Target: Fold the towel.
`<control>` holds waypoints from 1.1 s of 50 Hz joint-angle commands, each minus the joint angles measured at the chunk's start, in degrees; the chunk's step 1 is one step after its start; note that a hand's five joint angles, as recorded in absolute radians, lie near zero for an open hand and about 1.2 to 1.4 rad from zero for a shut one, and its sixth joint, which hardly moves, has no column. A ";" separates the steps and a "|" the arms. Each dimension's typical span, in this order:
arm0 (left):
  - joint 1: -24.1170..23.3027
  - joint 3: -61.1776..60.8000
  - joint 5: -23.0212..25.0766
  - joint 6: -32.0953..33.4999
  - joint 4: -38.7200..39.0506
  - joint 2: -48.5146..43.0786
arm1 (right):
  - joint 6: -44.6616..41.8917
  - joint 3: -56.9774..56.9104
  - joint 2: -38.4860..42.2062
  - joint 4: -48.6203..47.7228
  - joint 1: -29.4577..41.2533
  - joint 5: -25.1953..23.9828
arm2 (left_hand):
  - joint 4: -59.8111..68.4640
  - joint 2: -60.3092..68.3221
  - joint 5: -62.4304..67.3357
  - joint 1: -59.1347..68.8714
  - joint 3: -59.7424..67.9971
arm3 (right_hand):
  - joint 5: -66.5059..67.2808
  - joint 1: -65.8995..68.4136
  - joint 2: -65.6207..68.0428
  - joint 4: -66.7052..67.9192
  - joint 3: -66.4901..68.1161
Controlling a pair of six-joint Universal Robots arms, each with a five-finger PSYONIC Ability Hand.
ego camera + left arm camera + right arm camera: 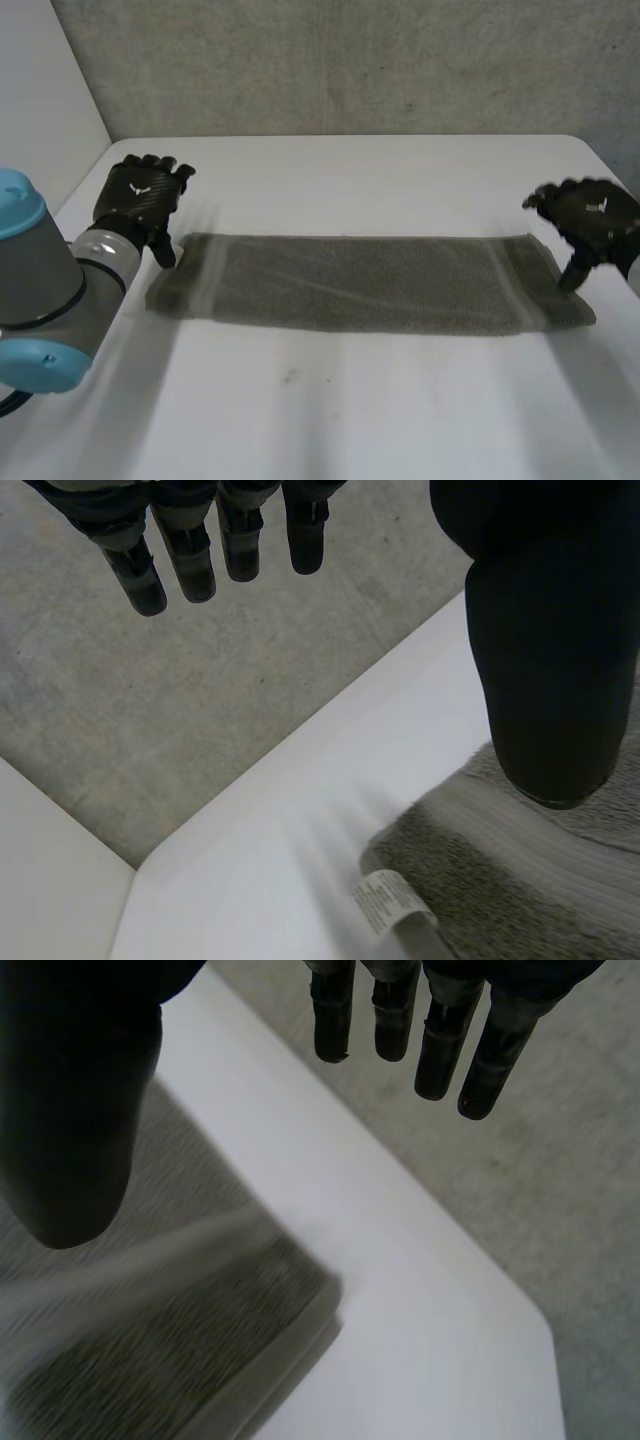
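1. The dark grey towel [360, 283] lies flat as a long narrow strip, its long axis running from one hand to the other
2. The left hand [140, 205] is at the towel's left end, fingers [185, 560] straight and apart from the thumb, holding nothing; a white label [385, 900] sits at that corner
3. The right hand [590, 225] is at the towel's right end, fingers straight too, empty
4. A white table [350, 400] lies under the towel, with a grey concrete wall [350, 60] beyond it

White table [380, 400], matte, evenly lit from above. Grey concrete wall [350, 60] directly behind far edge, faint marks and specks. Plain white panel [40, 90] on left side.
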 commanded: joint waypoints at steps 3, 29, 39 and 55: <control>-1.01 -1.43 0.09 -2.44 0.24 -0.06 | -6.78 7.34 3.80 -2.50 -3.83 0.21 | 0.39 0.35 -1.61 0.03 0.36 | 0.96 1.03 0.30 -0.20 0.66; -1.45 -1.95 0.00 -3.41 0.33 -0.15 | -11.36 -1.35 13.22 -4.18 -8.39 2.93 | 0.39 0.35 -1.61 0.03 0.36 | 66.17 66.24 65.51 65.01 65.87; -1.18 -2.04 0.00 -3.41 0.33 -0.06 | -16.18 -12.42 13.66 1.16 -15.70 6.80 | 0.39 0.35 -1.61 0.03 0.36 | 66.17 66.24 65.51 65.01 65.87; -0.83 -2.66 -0.09 -5.86 0.59 2.05 | -7.66 -33.86 18.65 7.61 28.28 14.71 | 0.39 0.35 -1.61 0.03 0.36 | 66.17 66.24 65.51 65.01 65.87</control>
